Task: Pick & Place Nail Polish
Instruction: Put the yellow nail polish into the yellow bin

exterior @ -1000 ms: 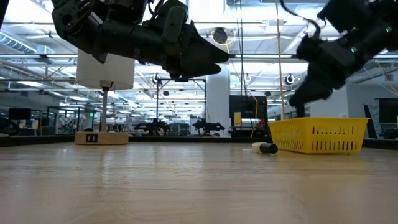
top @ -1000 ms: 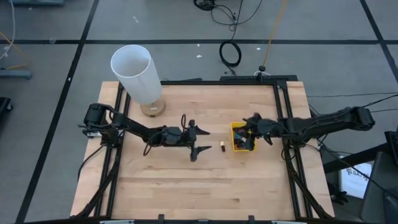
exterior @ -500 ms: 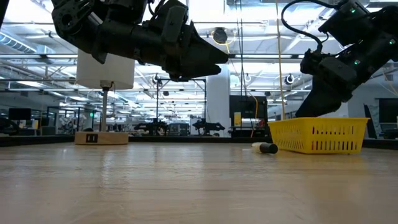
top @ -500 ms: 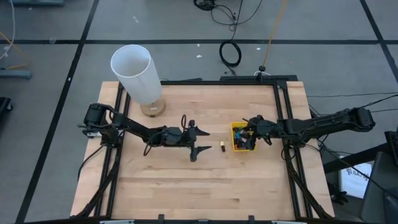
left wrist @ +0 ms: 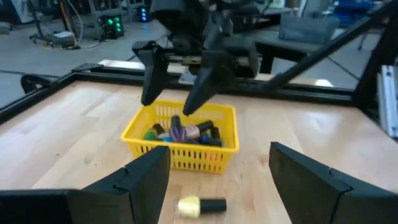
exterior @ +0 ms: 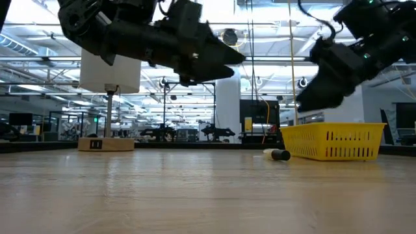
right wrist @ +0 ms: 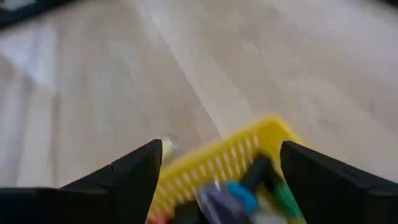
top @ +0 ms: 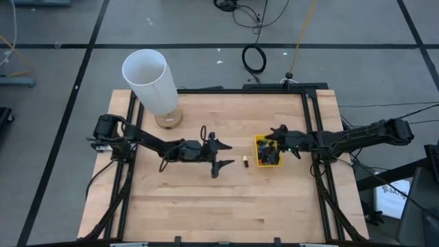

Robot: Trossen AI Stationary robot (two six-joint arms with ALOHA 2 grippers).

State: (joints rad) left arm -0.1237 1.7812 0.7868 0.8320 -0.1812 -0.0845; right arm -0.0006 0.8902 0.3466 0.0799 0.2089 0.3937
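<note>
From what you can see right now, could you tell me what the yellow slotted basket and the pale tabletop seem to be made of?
The yellow slotted basket looks like moulded plastic: one even bright colour, with thin regular ribs and slots along its walls. The pale tabletop looks like wood, probably jointed planks with a smooth satin finish: parallel boards and grain lines show from above, and a soft sheen shows in the low view.

Even overhead light fills the high view, bright and flat, with only soft, short shadows under the arms on the wooden table (top: pixel 206 199). In the low view, ceiling strip lights glare from 12 o'clock, turning both arms into dark backlit silhouettes, and the near tabletop is soft. The left wrist view is fairly sharp at its centre. The right wrist view is heavily blurred throughout, the yellow basket (right wrist: pixel 211 158) smeared
</note>
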